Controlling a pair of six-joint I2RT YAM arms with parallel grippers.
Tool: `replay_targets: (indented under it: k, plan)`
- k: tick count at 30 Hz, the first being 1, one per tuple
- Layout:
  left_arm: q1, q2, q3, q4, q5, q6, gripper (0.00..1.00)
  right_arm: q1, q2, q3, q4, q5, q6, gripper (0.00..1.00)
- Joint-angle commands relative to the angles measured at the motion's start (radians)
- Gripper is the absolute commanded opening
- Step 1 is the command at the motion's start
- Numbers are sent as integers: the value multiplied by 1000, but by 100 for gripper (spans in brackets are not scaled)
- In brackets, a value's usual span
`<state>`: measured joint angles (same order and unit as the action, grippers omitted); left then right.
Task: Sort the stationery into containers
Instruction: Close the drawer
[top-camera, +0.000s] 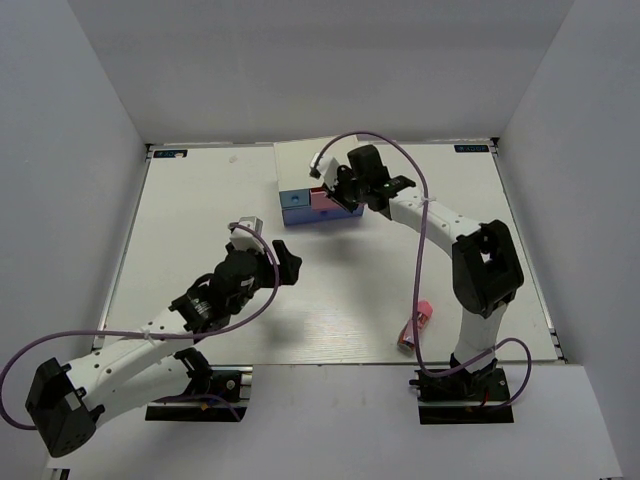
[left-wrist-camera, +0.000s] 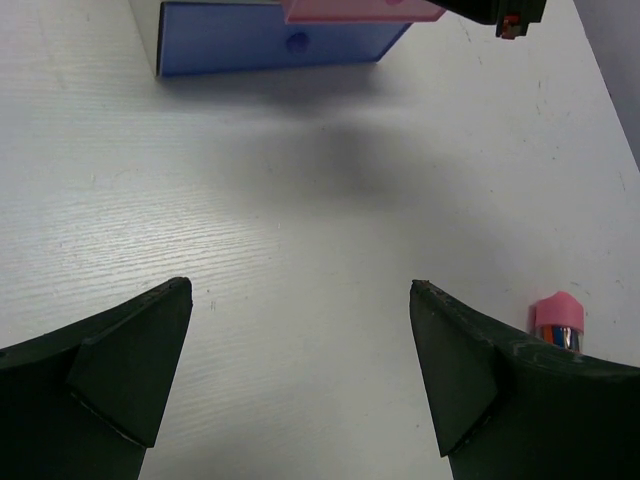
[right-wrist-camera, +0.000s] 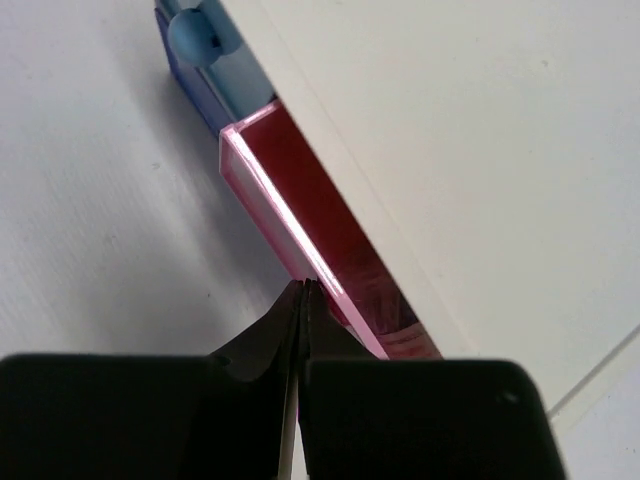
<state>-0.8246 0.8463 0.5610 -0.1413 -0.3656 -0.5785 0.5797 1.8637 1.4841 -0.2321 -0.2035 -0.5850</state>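
Three white walls (top-camera: 330, 60), white tabletop (top-camera: 200, 220), small drawer chest (top-camera: 298, 168)

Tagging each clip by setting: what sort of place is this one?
Probably a lab test cell: plain white walls box in a white tabletop, left arm and right arm are bolted at its near edge, with a small drawer chest set out.

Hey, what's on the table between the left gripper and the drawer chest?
Nothing. In the left wrist view, only bare table lies between the left gripper and the drawer chest. The pink tube sits off to the side.
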Motion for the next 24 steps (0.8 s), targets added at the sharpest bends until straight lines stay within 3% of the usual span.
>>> replay_targets:
  k: [1,13,16,20,21,22,23,24]
  plan:
    - [-1,11,-21,63,-42,-86,100,17,25,53,121,84,13,0]
    - [-1,79,-61,167,-61,-190,100,29,34,44,188,147,39,0]
    - [-1,88,-79,180,-61,-202,100,28,-12,-5,212,135,53,0]
    - [8,88,-92,200,-72,-250,100,23,-112,-128,221,53,79,8]
    - [8,97,-102,200,-72,-250,100,25,-141,-216,357,26,82,24]
    - [8,97,-102,212,-72,-265,100,23,-252,-269,420,20,91,49]
    - [18,108,-116,233,-72,-274,100,23,-288,-403,489,18,103,90]
    - [18,123,-125,246,-72,-274,100,23,-352,-517,674,39,120,90]
